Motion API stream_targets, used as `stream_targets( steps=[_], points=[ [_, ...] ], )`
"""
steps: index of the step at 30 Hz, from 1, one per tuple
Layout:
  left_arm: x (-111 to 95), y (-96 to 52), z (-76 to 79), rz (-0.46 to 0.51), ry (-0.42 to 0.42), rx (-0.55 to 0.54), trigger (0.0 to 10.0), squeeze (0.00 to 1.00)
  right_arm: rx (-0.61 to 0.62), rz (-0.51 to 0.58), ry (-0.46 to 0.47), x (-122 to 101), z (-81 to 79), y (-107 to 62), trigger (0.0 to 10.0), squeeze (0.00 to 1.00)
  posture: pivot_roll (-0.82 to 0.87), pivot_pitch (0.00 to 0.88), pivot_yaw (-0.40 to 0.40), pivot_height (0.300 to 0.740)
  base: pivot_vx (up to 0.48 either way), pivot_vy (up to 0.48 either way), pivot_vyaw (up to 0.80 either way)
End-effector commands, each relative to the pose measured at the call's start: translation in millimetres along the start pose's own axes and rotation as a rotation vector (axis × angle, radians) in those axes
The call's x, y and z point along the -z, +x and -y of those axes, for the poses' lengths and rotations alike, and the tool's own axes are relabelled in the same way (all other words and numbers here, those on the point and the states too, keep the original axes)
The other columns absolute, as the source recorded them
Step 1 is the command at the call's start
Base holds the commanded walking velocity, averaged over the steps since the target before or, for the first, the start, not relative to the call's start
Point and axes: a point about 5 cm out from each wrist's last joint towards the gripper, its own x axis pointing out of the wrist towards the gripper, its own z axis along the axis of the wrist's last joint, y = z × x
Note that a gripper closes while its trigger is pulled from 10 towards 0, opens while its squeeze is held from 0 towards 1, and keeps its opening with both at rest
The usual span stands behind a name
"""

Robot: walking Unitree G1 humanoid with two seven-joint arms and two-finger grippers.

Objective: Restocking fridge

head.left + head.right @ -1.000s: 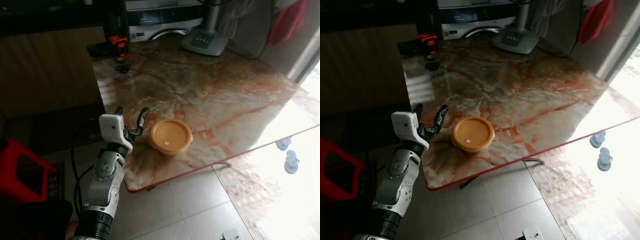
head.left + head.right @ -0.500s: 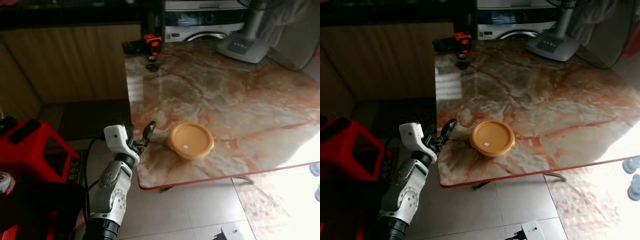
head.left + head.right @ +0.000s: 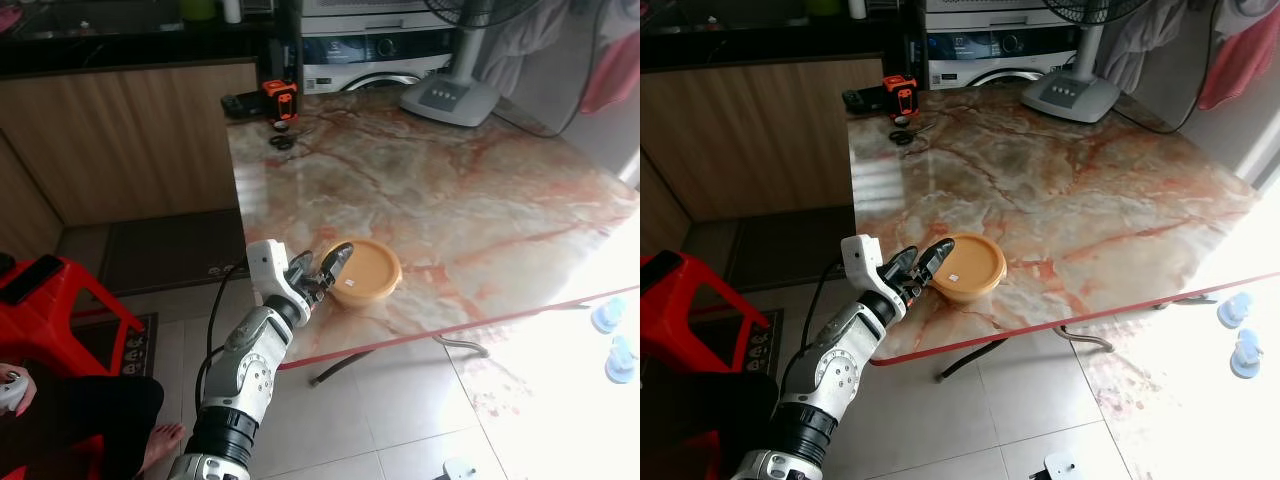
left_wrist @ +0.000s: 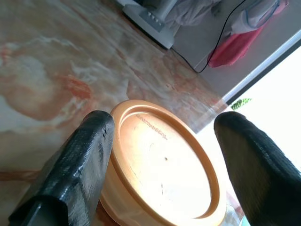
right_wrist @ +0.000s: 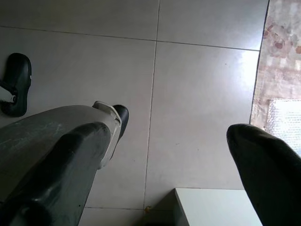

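A round orange lidded container (image 3: 367, 271) sits on the marble table (image 3: 450, 190) near its front left corner. My left gripper (image 3: 322, 268) reaches over the table's edge and is open, its black fingers (image 4: 87, 160) straddling the near side of the container (image 4: 164, 169). One finger sits close against the rim; I cannot tell if it touches. My right gripper (image 5: 169, 136) hangs open over the tiled floor (image 5: 197, 94).
A fan base (image 3: 447, 98), an orange-and-black device (image 3: 278, 100) and a small black object (image 3: 281, 142) stand at the table's far end. A red stool (image 3: 50, 300) and a person's foot (image 3: 160, 445) are at the lower left. Blue slippers (image 3: 612, 340) lie on the floor at the right.
The camera has swung about. My left gripper has moved right and down from beside the table's corner to the container, which now lies between its open fingers.
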Motion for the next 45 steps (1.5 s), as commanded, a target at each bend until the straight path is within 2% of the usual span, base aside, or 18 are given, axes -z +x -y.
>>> stream_targets(
  steps=[1, 7, 10, 13, 19, 22, 28, 33, 35, 38, 42, 43, 45],
  points=[
    [-4, 3.3, -3.4, 0.008, -0.019, -0.019, 10.0, 0.00, 0.003, -0.010, -0.006, 2, 0.2, -0.2, 10.0, 0.00, -0.09, 0.023, -0.030, 0.740, 0.000, 0.000, 0.00],
    [-7, 3.1, -2.4, 0.049, -0.048, -0.030, 10.0, 0.00, 0.005, -0.006, -0.005, 1, 0.9, -0.2, 10.0, 0.00, -0.09, 0.026, -0.033, 0.740, 0.000, 0.000, 0.00],
    [-6, 1.6, -4.2, 0.072, -0.077, -0.070, 10.0, 0.00, 0.003, -0.005, -0.008, 1, 1.0, -0.2, 10.0, 0.00, -0.09, 0.027, -0.035, 0.740, 0.000, 0.000, 0.00],
    [2, 1.3, -6.3, 0.044, -0.087, -0.086, 10.0, 0.00, 0.001, -0.006, -0.013, 0, 0.9, -0.2, 10.0, 0.00, -0.09, 0.028, -0.037, 0.740, 0.000, 0.000, 0.00],
    [4, 6.4, -4.8, -0.004, -0.025, -0.098, 10.0, 0.00, 0.002, -0.004, -0.017, 0, 1.0, -0.1, 10.0, 0.00, -0.09, 0.027, -0.034, 0.740, 0.000, 0.000, 0.00],
    [1, 7.3, -10.5, -0.004, 0.070, -0.161, 10.0, 0.00, 0.002, -0.003, -0.015, -1, 1.1, 0.0, 10.0, 0.00, -0.09, 0.027, -0.034, 0.740, 0.000, 0.000, 0.00],
    [-12, 6.2, -16.5, 0.053, 0.159, -0.238, 10.0, 0.00, -0.005, -0.004, -0.020, -1, 0.8, 0.0, 10.0, 0.00, -0.09, 0.026, -0.036, 0.740, 0.000, 0.000, 0.00],
    [-13, 10.3, -9.5, 0.008, 0.318, -0.192, 10.0, 0.00, -0.006, -0.004, -0.025, -1, 0.6, 0.1, 10.0, 0.00, -0.09, 0.027, -0.036, 0.740, 0.000, 0.000, 0.00],
    [-10, 12.7, 1.5, -0.022, 0.398, -0.094, 10.0, 0.00, -0.006, -0.004, -0.025, -1, 0.6, 0.1, 10.0, 0.00, -0.09, 0.028, -0.037, 0.740, 0.000, 0.000, 0.00],
    [-8, 14.3, 12.5, -0.036, 0.464, -0.004, 10.0, 0.00, -0.007, -0.004, -0.026, -1, 0.5, 0.1, 10.0, 0.00, -0.09, 0.028, -0.037, 0.740, 0.000, 0.000, 0.00],
    [-11, 15.3, 15.0, -0.027, 0.547, -0.005, 10.0, 0.00, -0.008, -0.005, -0.026, -1, 0.3, 0.1, 10.0, 0.00, -0.09, 0.029, -0.035, 0.740, 0.000, 0.000, 0.00],
    [-12, 16.1, 11.8, -0.036, 0.587, -0.038, 10.0, 0.00, -0.009, -0.005, -0.025, -1, 0.2, 0.0, 10.0, 0.00, -0.09, 0.029, -0.035, 0.740, 0.000, 0.000, 0.00],
    [-13, 16.5, 9.7, -0.042, 0.618, -0.052, 10.0, 0.00, -0.009, -0.005, -0.025, -1, 0.1, 0.1, 10.0, 0.00, -0.09, 0.029, -0.034, 0.740, 0.000, 0.000, 0.00]
  ],
)
